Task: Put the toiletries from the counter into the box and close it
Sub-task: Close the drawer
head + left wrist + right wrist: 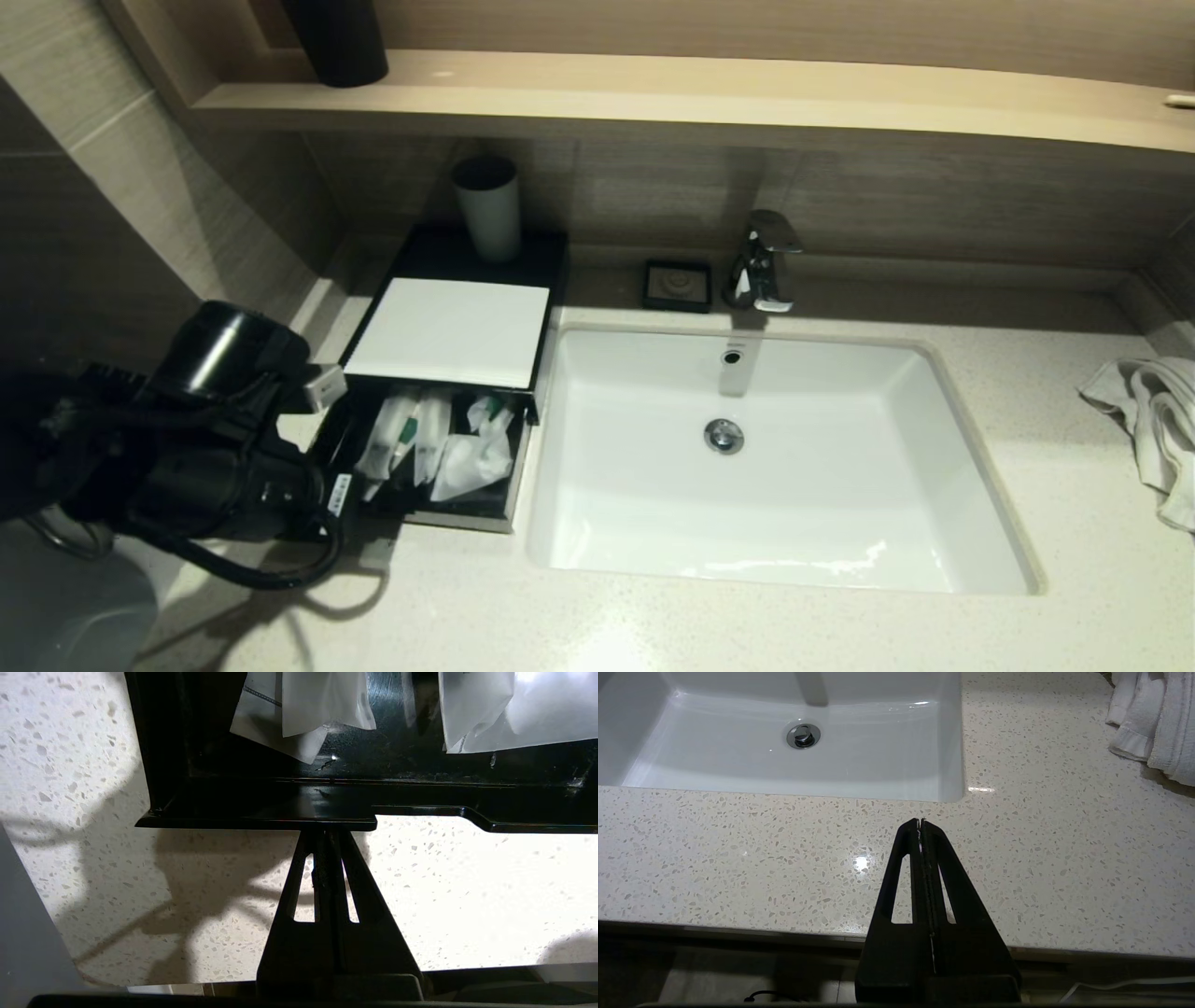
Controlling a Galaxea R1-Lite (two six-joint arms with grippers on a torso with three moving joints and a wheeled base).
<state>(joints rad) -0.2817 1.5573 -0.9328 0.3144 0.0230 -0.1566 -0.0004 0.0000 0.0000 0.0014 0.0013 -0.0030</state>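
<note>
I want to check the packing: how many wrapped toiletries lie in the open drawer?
4, all in the box's open drawer: two slim tubes side by side at its left, two soft packets at its right. More may hide beneath.

The robot's left arm [187, 439] is a bulky matt-black assembly with a glossy black cylindrical housing [219, 347] at its upper end, a small silvery-white block [324, 384] fixed to its side, a narrow white printed label [338, 494] near the wrist, and thick black cables [252, 565] looping beneath it. The left gripper [327, 833] has two flat black plastic fingers that taper to a narrow point, each pierced by a long slim slot. The right gripper [920, 822] is built alike: black, triangular, slotted fingers rising from a broad black base, with a thin white cable [1120, 983] running beside that base.
</note>
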